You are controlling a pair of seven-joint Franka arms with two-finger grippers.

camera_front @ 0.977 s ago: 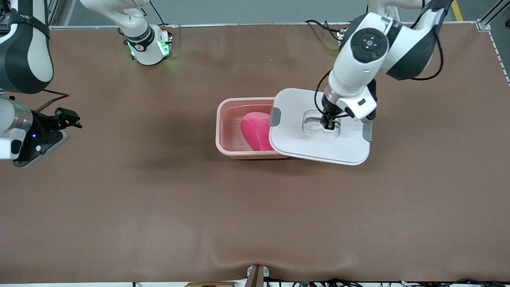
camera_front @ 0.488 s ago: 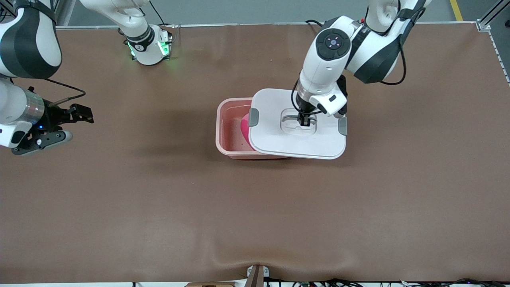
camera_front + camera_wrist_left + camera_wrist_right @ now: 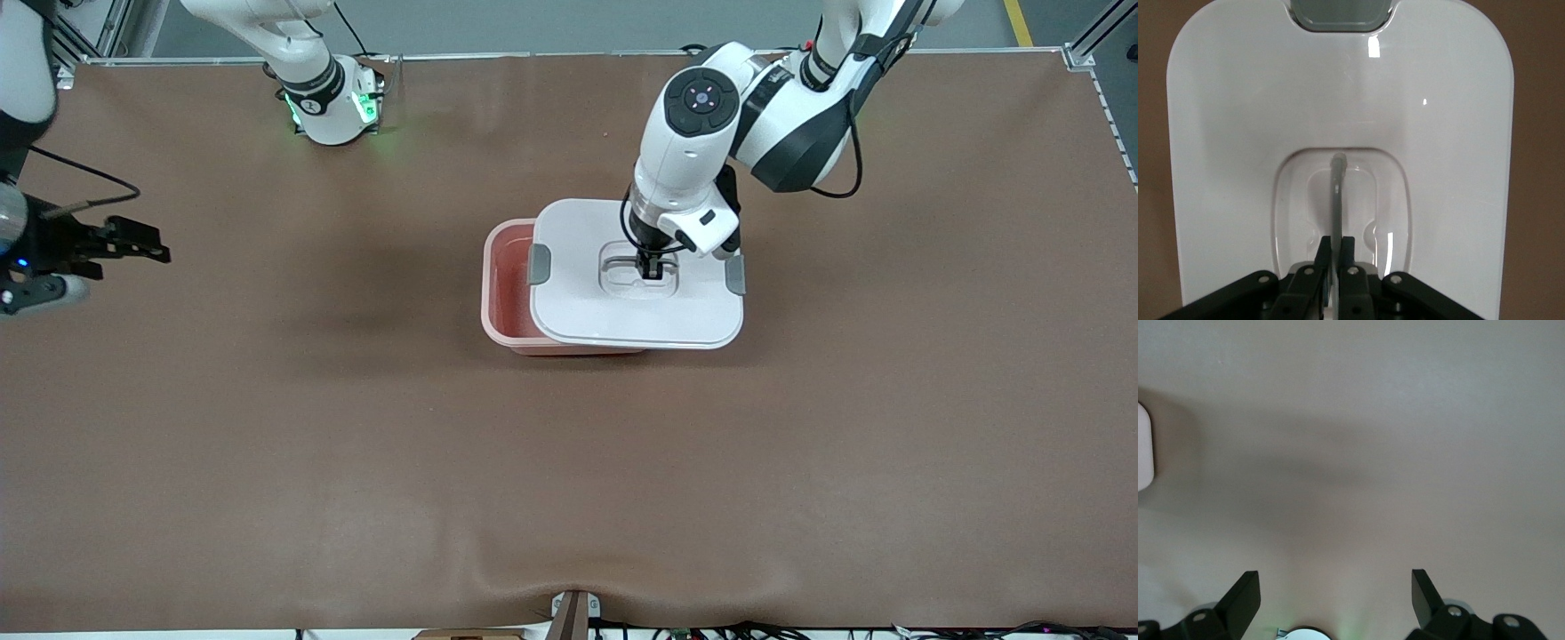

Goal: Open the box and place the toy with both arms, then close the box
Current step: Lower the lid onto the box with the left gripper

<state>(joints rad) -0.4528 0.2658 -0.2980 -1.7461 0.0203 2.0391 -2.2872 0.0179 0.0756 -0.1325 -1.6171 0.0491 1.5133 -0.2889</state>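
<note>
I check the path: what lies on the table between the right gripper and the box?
Only bare brown table lies between the right gripper and the box, as the front view shows.

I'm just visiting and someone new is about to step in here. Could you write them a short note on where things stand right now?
Left tool: shut on the lid's handle, holding the lid over the box.
Right tool: open, holding nothing, waiting over the table at the right arm's end.
Lid: covers most of the box, offset toward the left arm's end; a strip of the box shows open.
Toy: not visible now.
Done: lid brought most of the way over the box.
Left: line the lid up, set it down and let go.
</note>
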